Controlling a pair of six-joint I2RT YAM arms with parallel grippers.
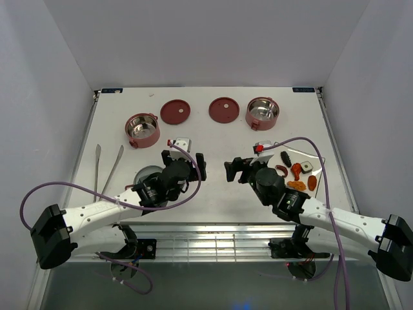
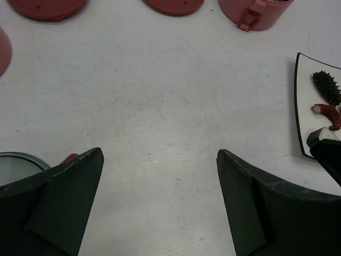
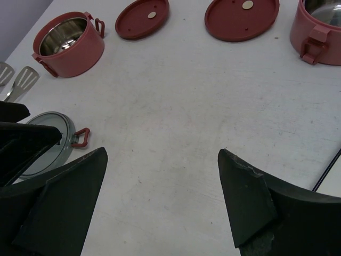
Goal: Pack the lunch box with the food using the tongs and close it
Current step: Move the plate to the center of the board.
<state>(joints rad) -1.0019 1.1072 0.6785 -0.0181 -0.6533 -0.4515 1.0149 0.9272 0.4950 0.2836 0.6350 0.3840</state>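
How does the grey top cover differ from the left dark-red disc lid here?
The grey top cover is grey; the left disc lid is dark red. The cover has a red clasp at its rim; the disc lid has a plain rim and a pale centre spot. The cover lies at the near side, partly hidden from above; the disc lid lies unobstructed at the far side. Both are round, off the bowls.

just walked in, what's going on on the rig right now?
Nothing is being handled yet. The left gripper and right gripper both hover open and empty over the table. The lunch box is in parts: left bowl, right bowl and two lids at the back, grey cover under the left arm. The tongs lie untouched at the left. The food is on the white plate.
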